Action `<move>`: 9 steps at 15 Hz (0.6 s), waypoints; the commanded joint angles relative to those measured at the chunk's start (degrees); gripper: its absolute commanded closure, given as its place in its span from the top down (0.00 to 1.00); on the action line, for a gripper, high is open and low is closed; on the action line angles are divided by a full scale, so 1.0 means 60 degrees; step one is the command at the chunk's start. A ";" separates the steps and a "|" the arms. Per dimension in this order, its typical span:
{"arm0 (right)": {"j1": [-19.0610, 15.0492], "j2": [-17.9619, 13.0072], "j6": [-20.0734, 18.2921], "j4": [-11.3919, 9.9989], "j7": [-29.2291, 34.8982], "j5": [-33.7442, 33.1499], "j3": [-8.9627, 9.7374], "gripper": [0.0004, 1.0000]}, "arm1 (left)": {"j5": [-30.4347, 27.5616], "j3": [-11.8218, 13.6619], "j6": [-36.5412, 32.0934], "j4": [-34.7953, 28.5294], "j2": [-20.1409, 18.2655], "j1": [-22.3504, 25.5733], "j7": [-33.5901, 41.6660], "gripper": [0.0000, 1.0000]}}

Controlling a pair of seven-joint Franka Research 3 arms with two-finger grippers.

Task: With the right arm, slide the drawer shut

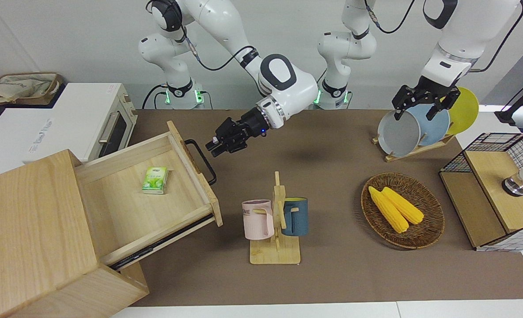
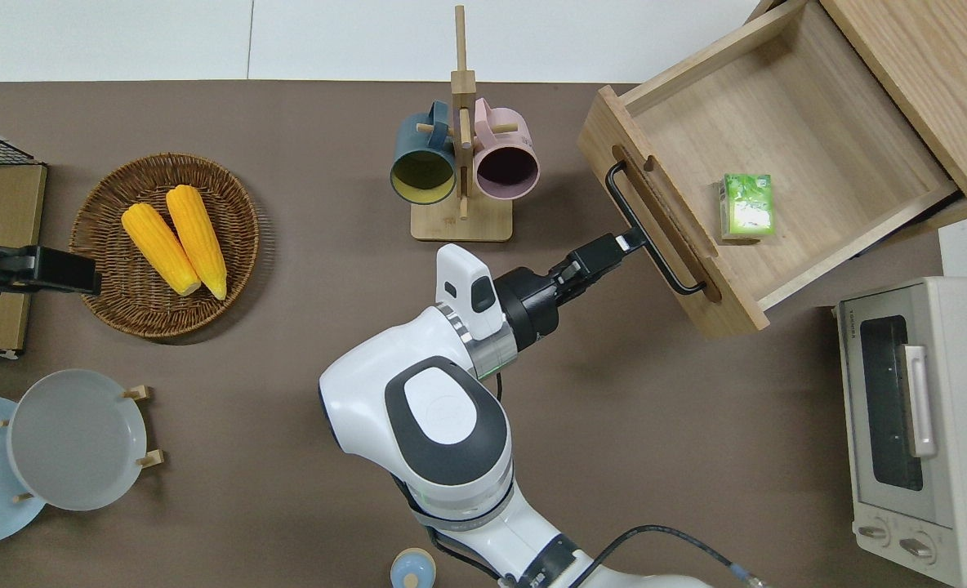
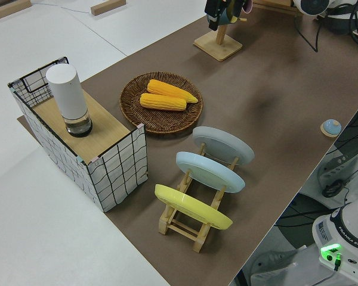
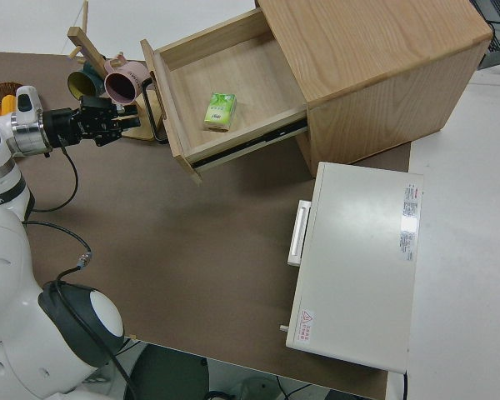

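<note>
Drawer [image 1: 149,201] handle [image 2: 653,231] is near the right claw [image 2: 624,242], whose tips are just short of the black bar; whether its fingers are apart or together, I cannot tell. Pulled well out of the cabinet [image 1: 32,238], the drawer holds a green carton [image 1: 155,180]. The left arm is parked.
</note>
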 commanded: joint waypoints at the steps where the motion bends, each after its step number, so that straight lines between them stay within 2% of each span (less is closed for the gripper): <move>1: -0.0472 -0.0599 0.0027 0.0859 -0.0896 0.1588 0.0087 0.41 | 0.0119 0.0158 0.0004 0.0195 0.0126 -0.0165 0.0071 1.00; 3: -0.0721 -0.0761 0.0027 0.1225 -0.0941 0.2278 0.0043 0.41 | 0.0119 0.0158 0.0004 0.0195 0.0126 -0.0165 0.0071 1.00; 6: -0.1364 -0.1273 0.0173 0.1300 -0.0956 0.3668 0.0014 0.41 | 0.0119 0.0158 0.0004 0.0195 0.0126 -0.0165 0.0071 1.00; 9: -0.2038 -0.1567 0.0422 0.1461 -0.0956 0.5118 -0.0088 0.41 | 0.0119 0.0158 0.0004 0.0195 0.0126 -0.0165 0.0071 1.00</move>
